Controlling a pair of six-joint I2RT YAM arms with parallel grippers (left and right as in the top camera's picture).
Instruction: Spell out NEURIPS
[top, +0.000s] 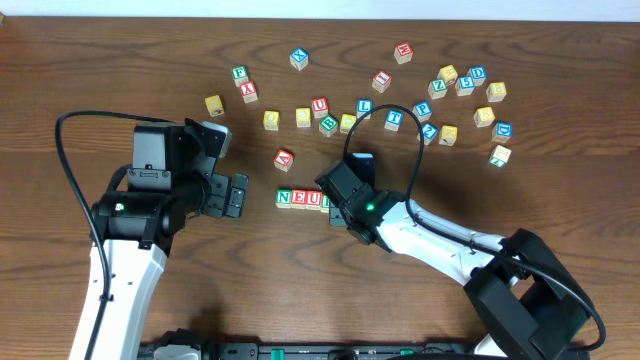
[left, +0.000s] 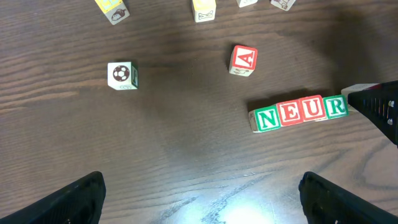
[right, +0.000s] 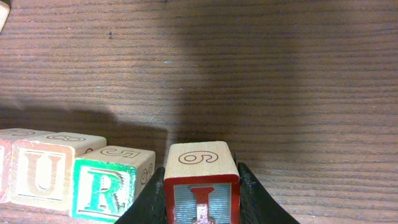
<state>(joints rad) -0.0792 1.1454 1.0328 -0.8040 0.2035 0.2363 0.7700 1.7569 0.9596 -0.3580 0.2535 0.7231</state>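
Red-framed I cube (right: 200, 160): pinched between the fingers of the right gripper (right: 202, 202), just beside green R cube (right: 102, 186).
Row N-E-U-R (left: 301, 111): cubes touching, on wooden table (left: 155, 155).
Left gripper (left: 199, 199): spread wide, holding nothing, apart from the row.

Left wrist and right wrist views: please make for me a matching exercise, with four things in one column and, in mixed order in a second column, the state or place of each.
Column A
1. R cube
2. I cube
3. A cube
4. left gripper

Column B
a. open, holding nothing
b. green letter, last in the row of cubes
c. clamped in the right gripper
d. red letter, alone, apart from the row

Pairs: 1-b, 2-c, 3-d, 4-a
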